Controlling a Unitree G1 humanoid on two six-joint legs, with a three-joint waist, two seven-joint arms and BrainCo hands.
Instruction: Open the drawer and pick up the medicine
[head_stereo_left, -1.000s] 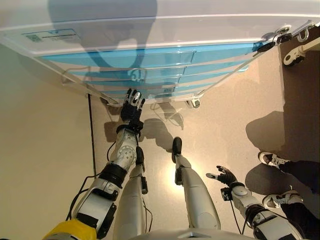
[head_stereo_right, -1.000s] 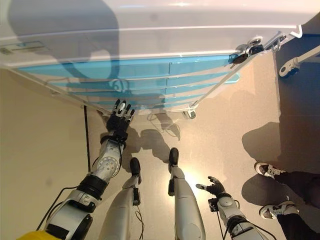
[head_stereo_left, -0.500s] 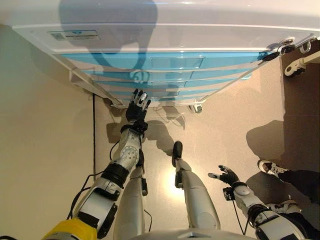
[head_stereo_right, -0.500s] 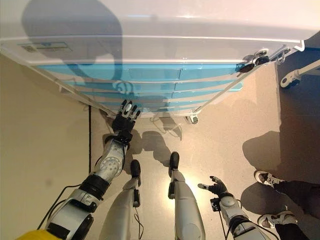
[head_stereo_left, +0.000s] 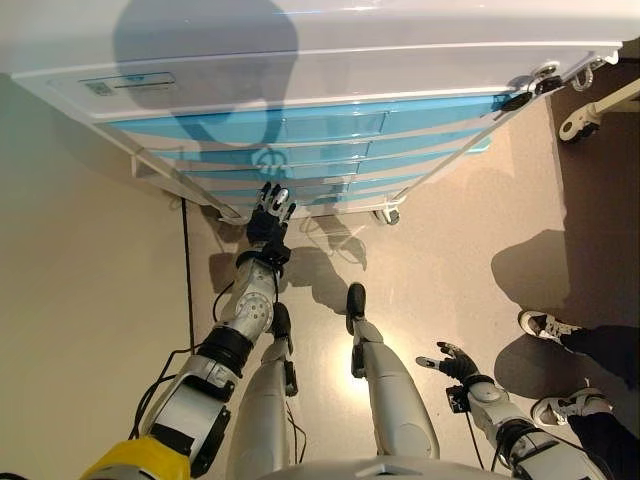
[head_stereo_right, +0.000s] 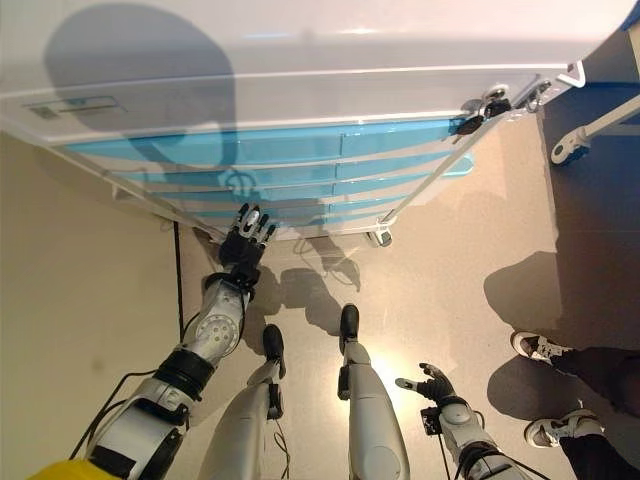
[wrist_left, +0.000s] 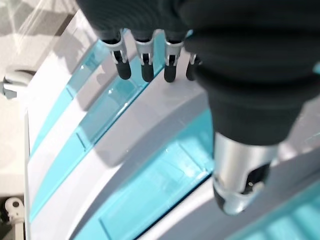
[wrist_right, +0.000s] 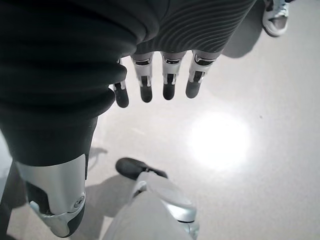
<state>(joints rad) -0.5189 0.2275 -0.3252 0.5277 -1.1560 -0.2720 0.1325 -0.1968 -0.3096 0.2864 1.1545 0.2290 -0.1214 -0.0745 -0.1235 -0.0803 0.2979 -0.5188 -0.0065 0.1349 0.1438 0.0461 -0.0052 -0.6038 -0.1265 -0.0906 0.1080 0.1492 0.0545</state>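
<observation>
Shifted slightly leftward, left hand (head_stereo_left: 270, 213) spreads straight fingers at closed blue drawers (head_stereo_left: 300, 130); person's shoes (head_stereo_left: 545, 323) stand right.

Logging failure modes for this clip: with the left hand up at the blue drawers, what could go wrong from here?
1. The left hand is open with straight fingers at the drawer fronts; with nothing hooked, a pull may slip off.
2. The cabinet stands on castors, so it might roll.
3. A person's shoes are close to the right hand.
</observation>
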